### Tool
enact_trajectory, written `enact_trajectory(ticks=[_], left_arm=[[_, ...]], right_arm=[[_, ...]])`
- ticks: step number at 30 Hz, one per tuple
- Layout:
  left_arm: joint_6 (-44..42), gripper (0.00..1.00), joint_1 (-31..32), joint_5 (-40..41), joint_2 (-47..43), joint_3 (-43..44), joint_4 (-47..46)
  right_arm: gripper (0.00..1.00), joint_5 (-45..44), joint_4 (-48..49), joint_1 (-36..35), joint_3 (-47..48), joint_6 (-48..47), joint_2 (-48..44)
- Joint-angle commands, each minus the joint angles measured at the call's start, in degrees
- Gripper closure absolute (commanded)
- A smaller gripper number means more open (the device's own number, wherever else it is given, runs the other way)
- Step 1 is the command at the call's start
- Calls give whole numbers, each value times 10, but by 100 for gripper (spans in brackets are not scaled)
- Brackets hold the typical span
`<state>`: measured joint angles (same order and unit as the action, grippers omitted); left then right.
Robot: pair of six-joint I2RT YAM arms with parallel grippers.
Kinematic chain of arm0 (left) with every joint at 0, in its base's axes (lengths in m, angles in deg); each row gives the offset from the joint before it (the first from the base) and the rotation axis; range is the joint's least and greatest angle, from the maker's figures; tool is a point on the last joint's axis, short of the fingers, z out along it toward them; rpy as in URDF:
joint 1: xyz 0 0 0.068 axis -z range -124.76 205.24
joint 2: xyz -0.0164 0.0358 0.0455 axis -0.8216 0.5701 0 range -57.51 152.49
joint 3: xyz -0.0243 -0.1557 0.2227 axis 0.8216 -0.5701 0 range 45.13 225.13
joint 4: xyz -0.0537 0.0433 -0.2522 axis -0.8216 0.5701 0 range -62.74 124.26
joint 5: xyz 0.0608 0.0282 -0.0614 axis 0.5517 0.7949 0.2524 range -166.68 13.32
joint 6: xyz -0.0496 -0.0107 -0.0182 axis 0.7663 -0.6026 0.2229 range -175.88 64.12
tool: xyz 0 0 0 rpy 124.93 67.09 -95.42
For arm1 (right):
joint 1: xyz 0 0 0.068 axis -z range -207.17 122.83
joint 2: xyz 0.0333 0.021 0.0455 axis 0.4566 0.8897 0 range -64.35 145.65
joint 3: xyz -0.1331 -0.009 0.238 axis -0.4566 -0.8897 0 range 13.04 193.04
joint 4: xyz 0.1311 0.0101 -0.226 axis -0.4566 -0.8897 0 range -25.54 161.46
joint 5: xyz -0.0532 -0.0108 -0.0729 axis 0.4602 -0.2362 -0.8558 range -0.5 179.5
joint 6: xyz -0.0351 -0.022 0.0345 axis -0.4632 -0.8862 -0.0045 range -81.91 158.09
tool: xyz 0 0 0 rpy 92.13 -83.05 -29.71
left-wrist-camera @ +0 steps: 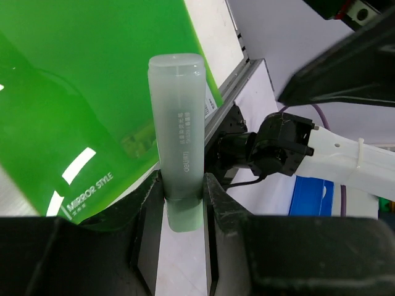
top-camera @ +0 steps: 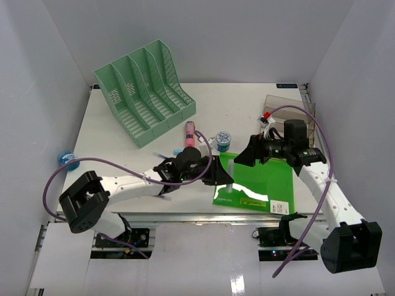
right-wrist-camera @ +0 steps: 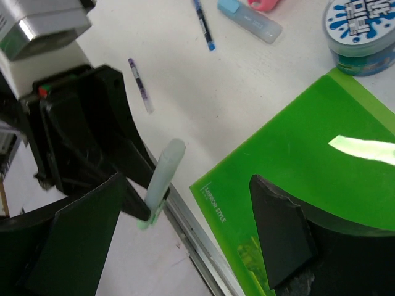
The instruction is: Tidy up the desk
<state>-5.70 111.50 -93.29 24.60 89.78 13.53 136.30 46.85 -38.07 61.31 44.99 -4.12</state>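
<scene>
While left gripper (left-wrist-camera: pixel 184 191) pinches pale green marker (left-wrist-camera: pixel 179 123) by lower end, centre of overhead view, right gripper (top-camera: pixel 259 157) hangs with jaws wide apart, holding nothing, over green folder (top-camera: pixel 262 179), right of centre. Desk (top-camera: pixel 123 160) fills middle of frame; mint file rack (top-camera: pixel 145 92) upper left.

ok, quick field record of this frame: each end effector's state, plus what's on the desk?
left end effector: shut on pale green translucent plastic tube, gripped near one end
right end effector: open, empty, above glossy green flat folder
tube position: in the air above the folder's left part
white desk: mint green slotted file rack back left; pink tube and round blue-lidded tin mid-desk
</scene>
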Motion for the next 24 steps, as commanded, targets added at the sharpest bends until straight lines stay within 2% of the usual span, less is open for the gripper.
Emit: enact_trajectory(ticks=[1,14,20,21,24], left_arm=[[-17,100,7,-10,25,36,-75],[-26,100,9,-26,105,108,-96],[-26,100,8,-9,126,135,-88],[-25,100,9,-6,127,137,-88],[-20,98,9,7,129,143,-87]], right_arm=[[15,-70,62,-6,-10,98,-1],[47,-93,72,-19,-22,101,8],[64,-118,71,-23,-25,89,5],[71,-123,70,-24,-26,86,4],[81,-135,70,-23,-24,79,1]])
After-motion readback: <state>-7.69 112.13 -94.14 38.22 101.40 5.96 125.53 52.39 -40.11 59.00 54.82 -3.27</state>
